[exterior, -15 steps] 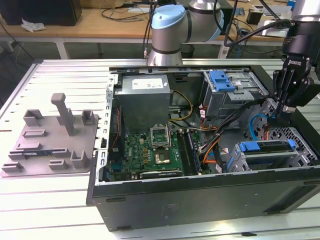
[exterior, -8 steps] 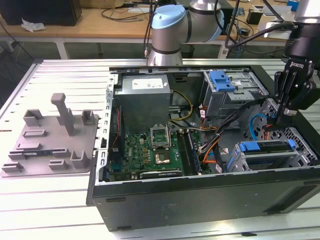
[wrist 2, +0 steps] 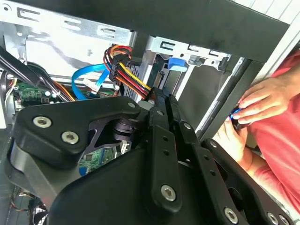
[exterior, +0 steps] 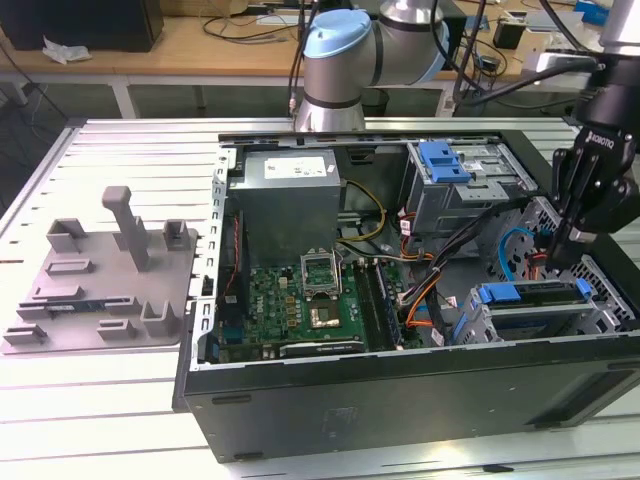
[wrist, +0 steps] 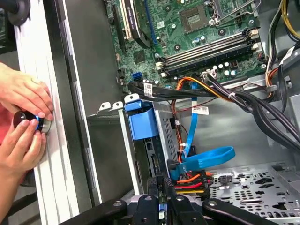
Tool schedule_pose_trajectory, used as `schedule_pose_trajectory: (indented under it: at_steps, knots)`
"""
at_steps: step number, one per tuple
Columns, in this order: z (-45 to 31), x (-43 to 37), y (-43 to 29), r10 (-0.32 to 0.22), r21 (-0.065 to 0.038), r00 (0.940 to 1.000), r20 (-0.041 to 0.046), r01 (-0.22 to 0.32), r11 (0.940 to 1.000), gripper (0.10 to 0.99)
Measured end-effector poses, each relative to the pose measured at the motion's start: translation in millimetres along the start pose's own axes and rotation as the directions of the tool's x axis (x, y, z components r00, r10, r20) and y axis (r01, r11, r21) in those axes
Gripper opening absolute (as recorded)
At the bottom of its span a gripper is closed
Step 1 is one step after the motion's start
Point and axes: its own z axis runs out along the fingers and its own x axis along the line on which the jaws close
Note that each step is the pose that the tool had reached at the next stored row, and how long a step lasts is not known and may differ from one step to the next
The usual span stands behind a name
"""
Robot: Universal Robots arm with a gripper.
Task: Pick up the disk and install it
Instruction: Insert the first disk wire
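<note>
- Exterior view: the disk (exterior: 540, 306) sits in a cage inside the case (exterior: 400, 400), at the case's end toward the exterior view's right. The pincer (exterior: 562, 250) hangs inside the case at that same end, its fingers nearly together.
- Second wrist view: the pincer (wrist 2: 161, 99) is nearly closed beside coloured wires (wrist 2: 129, 75) within the case. A hand (wrist 2: 262, 103) is outside the case wall.
- First wrist view: the disk (wrist: 140, 122) shows its blue rail inside the case, near the pincer (wrist: 161, 187). Hands hold a knob (wrist: 28, 121) outside the case.
</note>
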Motion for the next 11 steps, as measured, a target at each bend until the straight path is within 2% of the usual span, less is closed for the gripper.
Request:
schedule_pose_trajectory:
  at_steps: [3,5,11]
  knots:
    - [1.5,4.2,0.6,-0.002,-0.003,0.9998,0.0220,0.002,1.0000,0.165]
    - [2.4,7.0,0.6,-0.003,-0.004,0.9995,0.0315,0.003,1.0000,0.165]
    - [3.5,12.6,0.9,-0.017,-0.002,0.9986,0.0499,0.017,0.9999,0.165]
